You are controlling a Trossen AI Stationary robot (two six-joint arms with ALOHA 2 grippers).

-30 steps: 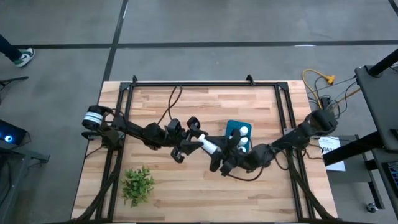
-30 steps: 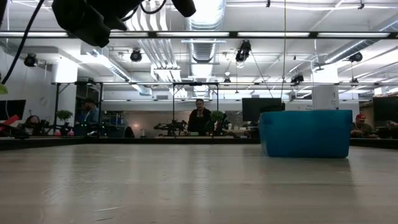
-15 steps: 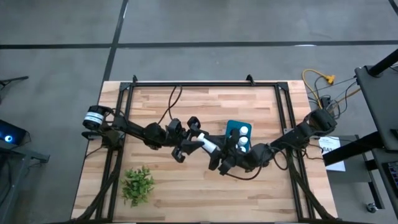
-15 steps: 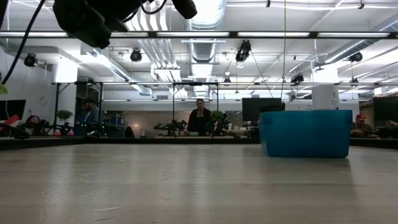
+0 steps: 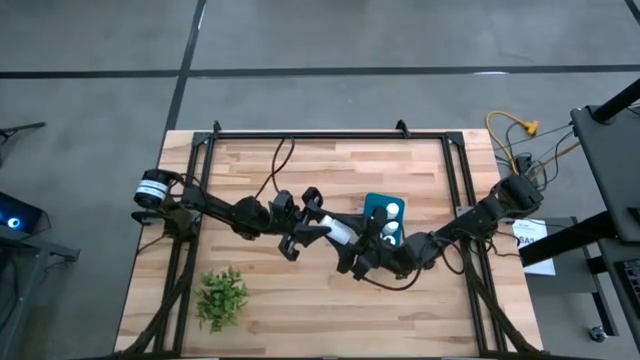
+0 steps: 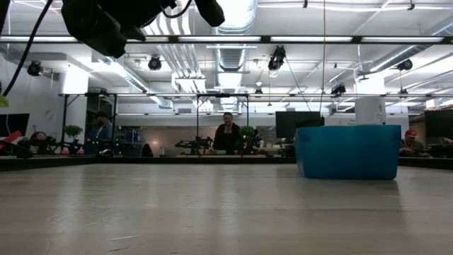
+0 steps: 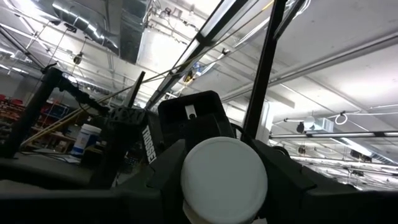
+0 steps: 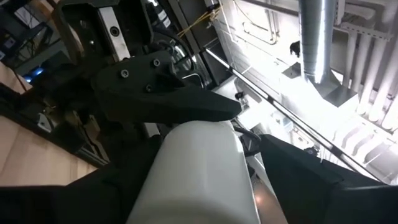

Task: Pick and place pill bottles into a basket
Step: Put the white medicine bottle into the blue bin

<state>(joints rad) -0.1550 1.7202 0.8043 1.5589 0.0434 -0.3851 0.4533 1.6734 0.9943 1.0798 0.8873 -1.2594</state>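
While both arms reach inward over the middle of the table (image 5: 300, 170), their wrists nearly meet, and one pill bottle (image 7: 224, 177) lies between them, off the wood. Closest to the left wrist camera, the bottle's round white cap faces the lens with the dark fingers (image 7: 165, 168) pressed against it on either side, so the left gripper (image 5: 318, 230) is clamped on it. From the right wrist camera the bottle's white body runs lengthwise between that arm's fingers (image 8: 298, 180). A bright sliver shows between the bottle and one of them, so the right gripper (image 5: 362, 250) appears to be spread and not squeezing.

From above, the left arm stretches from its base at the left edge in a long, raised line, elbow slightly bent. The right arm comes from the right edge, dips towards the near side and curls back to meet it. The bottle sits just beside the near left corner of the basket (image 5: 372, 204), outside it. Several more pill bottles (image 5: 391, 209) stand inside the teal bin.

Farther off, a green plant (image 5: 221, 296) lies near the table's front left corner. Beyond the table, the level camera sees the basket's wall and a person (image 6: 228, 133) in the lit workshop.
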